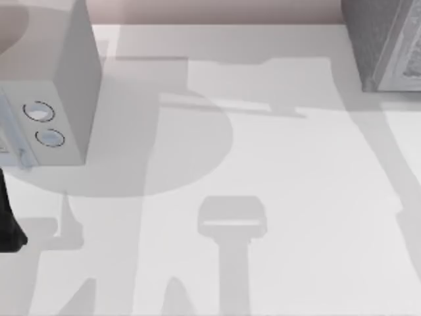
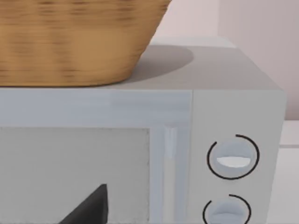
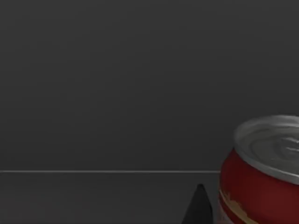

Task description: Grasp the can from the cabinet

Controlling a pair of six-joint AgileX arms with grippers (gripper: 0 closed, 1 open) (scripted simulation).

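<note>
The cabinet stands at the table's far right corner, with dark speckled sides and a paler framed front. In the right wrist view a red can with a silver lid stands upright against a dark grey wall. A dark part of my right gripper rises close beside the can, apart from it. My left arm is a black shape at the table's left edge. In the left wrist view a dark part of my left gripper sits in front of the white box's door.
A white box with two round dials stands at the far left, and a woven basket rests on top of it. The pale table between the box and the cabinet carries only shadows.
</note>
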